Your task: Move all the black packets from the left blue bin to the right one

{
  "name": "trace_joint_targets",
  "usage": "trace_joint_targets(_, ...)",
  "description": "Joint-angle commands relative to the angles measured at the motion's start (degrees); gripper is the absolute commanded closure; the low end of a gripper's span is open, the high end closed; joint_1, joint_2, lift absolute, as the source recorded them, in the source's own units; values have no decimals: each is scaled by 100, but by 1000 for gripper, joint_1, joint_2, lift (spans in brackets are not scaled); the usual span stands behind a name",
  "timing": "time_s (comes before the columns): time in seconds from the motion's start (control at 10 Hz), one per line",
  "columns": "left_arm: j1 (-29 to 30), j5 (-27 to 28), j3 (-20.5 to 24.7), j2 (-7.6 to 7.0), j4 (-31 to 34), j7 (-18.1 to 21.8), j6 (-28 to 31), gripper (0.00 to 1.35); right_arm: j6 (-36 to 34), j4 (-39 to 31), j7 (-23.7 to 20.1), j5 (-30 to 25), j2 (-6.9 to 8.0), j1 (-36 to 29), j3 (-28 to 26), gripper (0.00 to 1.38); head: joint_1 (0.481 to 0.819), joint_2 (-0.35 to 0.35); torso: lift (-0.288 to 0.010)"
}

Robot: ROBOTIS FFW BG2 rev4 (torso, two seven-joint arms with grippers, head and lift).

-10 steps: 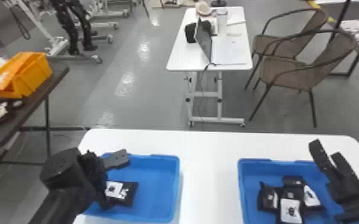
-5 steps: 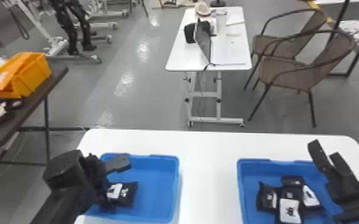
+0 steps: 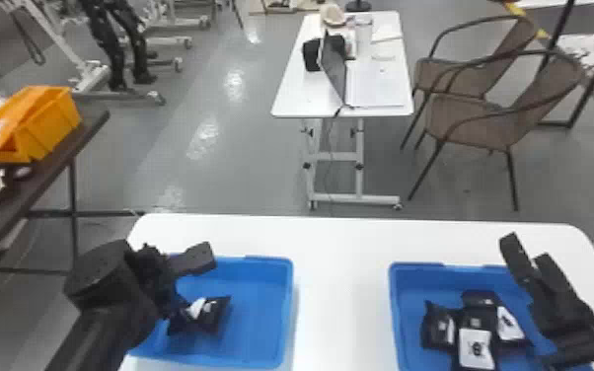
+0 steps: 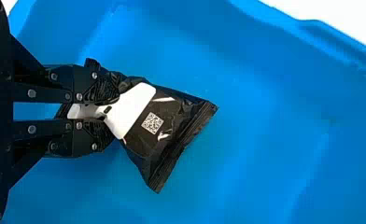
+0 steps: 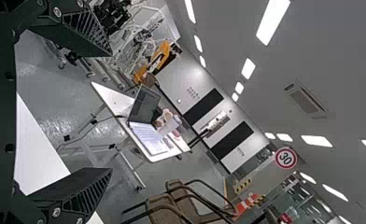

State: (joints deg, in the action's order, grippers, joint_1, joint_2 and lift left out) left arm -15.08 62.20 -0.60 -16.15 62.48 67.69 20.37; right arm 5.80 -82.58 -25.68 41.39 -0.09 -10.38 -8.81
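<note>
- Black packet [image 4: 169, 116]: pinched in the nearly closed fingers of the left gripper [image 3: 180, 307], inside the left blue bin [image 3: 261, 315]; white label (square code beside it).
- White tabletop [image 3: 343, 296]: separates the bins.
- Right blue bin [image 3: 449, 280]: four packets [image 3: 476, 320] bunched, three white labels showing.
- Right gripper [image 3: 527, 249]: over that bin's right side, wide open, empty.

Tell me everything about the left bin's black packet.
The packet is a shiny black pouch, seemingly plastic, with a white label, a square code and a ridged end seam. It is askew inside the left bin, creased where the left hand pinches it; whether it touches the bin's floor, I cannot tell.
</note>
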Motion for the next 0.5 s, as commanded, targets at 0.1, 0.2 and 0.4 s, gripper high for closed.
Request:
trace_joint_targets(0.1, 576, -190, 324, 121, 1407, 113, 222, 1079, 0, 14, -34, 10, 14, 36, 55, 137, 695, 131, 0)
trace_joint_targets(0.2, 849, -322, 429, 261, 2172, 61, 310, 1078, 0, -13, -69, 19, 14, 36, 72, 137, 695, 125, 0)
trace_joint_targets(0.4, 1068, -1052, 324, 630, 3095, -467, 327, 1078, -9, -66, -148, 19, 14, 89, 186, 131, 695, 98, 0)
